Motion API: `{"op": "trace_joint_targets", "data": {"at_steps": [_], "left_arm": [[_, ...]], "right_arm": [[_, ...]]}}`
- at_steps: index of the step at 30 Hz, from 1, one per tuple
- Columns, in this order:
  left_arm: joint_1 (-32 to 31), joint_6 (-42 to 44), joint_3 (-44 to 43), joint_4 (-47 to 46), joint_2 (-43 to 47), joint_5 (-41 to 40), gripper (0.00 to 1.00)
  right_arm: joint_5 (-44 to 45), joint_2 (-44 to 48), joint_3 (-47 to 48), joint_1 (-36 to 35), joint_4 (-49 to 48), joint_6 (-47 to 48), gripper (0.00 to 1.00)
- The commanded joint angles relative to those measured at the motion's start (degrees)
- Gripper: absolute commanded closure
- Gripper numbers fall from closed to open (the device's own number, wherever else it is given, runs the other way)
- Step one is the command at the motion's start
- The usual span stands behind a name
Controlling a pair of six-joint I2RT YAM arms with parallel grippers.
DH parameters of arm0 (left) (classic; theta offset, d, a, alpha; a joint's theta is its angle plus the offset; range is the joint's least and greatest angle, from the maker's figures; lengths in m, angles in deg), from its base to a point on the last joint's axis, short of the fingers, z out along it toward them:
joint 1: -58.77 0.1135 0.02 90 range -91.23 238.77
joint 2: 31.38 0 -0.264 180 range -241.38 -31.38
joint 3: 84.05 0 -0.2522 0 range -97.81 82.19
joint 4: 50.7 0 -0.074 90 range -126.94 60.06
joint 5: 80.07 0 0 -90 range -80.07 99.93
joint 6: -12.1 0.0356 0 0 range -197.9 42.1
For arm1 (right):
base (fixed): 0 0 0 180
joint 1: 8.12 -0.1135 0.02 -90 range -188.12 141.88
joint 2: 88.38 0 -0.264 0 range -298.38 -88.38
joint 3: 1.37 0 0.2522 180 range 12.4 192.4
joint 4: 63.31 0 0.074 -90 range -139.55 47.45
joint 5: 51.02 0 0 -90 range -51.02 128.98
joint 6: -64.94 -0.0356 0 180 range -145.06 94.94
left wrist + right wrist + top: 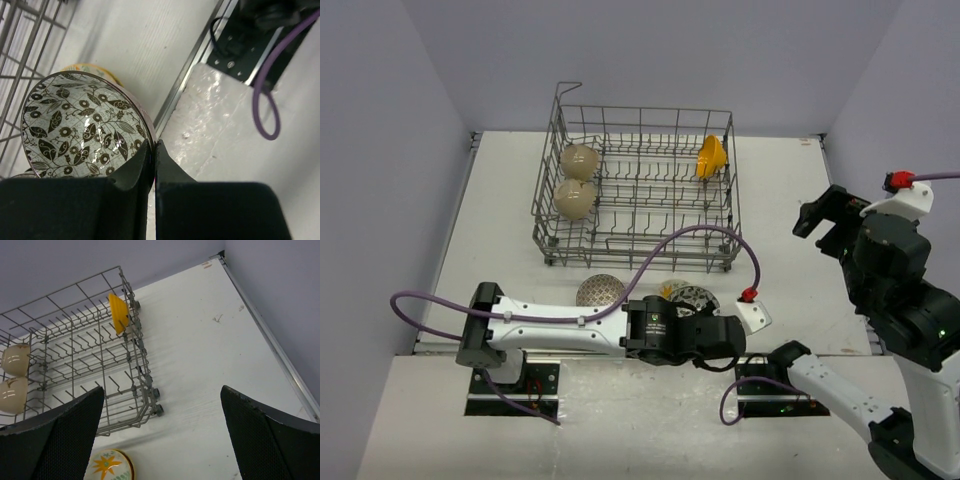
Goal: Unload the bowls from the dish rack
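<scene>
Currently held: the leaf-patterned bowl, its rim pinched at the near side by the left fingers, which are clamped together on it.
Where it is: out of the dish rack, just in front of the rack's near right part, well above the table.
Underneath: a yellowish bowl is seen directly below it; whether the two are touching cannot be told.
Also unloaded: a grey patterned bowl is set on the table just beside that pair, towards the left.
Left in the rack: two beige bowls are parked at the left end, and one orange-yellow bowl is stood on edge at the far right corner.
Right fingers: spread wide with nothing between them, held high and well off to the right of the rack.
Key relation: from the right wrist view the orange-yellow bowl lies ahead and to the left of the open fingers, edge-on, its disc tucked close along the rack's right wall.
Nearer arm: the right arm is judged better placed for the orange-yellow bowl, while the beige pair falls to the left side.
Before that: a release by the left fingers looks to be needed, since that arm is stretched across towards the right.
</scene>
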Motion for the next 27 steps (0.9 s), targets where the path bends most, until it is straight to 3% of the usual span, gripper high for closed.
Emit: {"op": "trace_joint_targets", "data": {"at_steps": [1, 9, 18, 27], "left_arm": [[0.4, 1.9, 3.2, -4.9, 0.6, -5.6, 1.00], [3.1, 6.5, 9.9, -10.9, -3.2, -4.0, 1.00], [11.1, 11.7, 11.0, -17.6, -5.1, -1.0, 1.00], [11.6, 12.6, 11.9, -16.1, -6.4, 2.1, 1.00]], "right_arm": [[-0.8, 0.8, 1.4, 0.2, 2.0, -2.6, 0.01], [-4.0, 2.5, 0.5, 0.1, 3.5, -4.0, 0.01], [-3.6, 0.1, 3.2, 0.2, 3.5, -1.3, 0.01], [-1.4, -0.2, 4.6, 0.1, 3.5, 1.6, 0.01]]}}
